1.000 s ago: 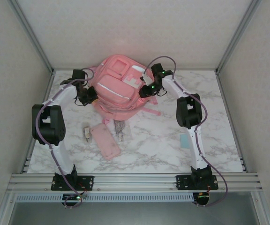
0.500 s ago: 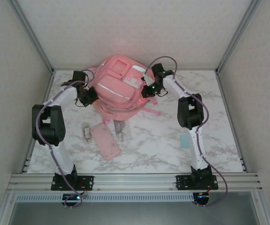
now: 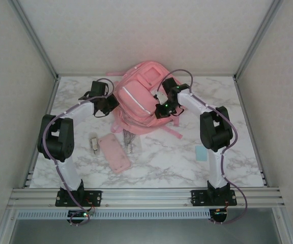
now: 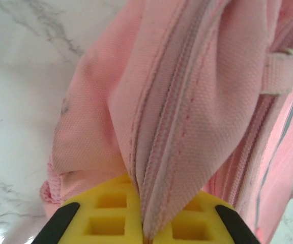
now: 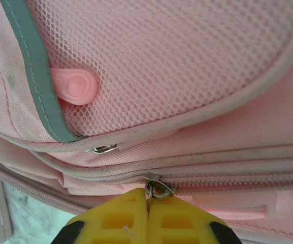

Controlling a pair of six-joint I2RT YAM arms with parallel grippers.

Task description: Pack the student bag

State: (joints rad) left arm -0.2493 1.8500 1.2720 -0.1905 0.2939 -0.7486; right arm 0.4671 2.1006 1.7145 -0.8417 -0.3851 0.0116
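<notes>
1. The student bag (image 3: 136, 99) sits on the table (image 3: 177, 162), just beyond the pencil case (image 3: 114, 152).
2. The left tool (image 4: 144, 223) is clamped shut on a fold of bag fabric beside the zipper; hold it taut.
3. The right tool (image 5: 147, 216) is closed on the zipper ring (image 5: 156, 190); it should pull along the track, not outward.

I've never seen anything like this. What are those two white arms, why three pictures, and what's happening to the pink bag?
They are two robot arms bolted at the near edge of a marble table. One picture looks down from above; the other two come from a camera on each wrist, so the yellow pads there are that arm's own gripper. The left gripper pinches a fold of the bag along its zipper. The right gripper is shut on a metal zipper pull. On the table also lie a flat pink pencil case and a small pale blue sheet.
</notes>
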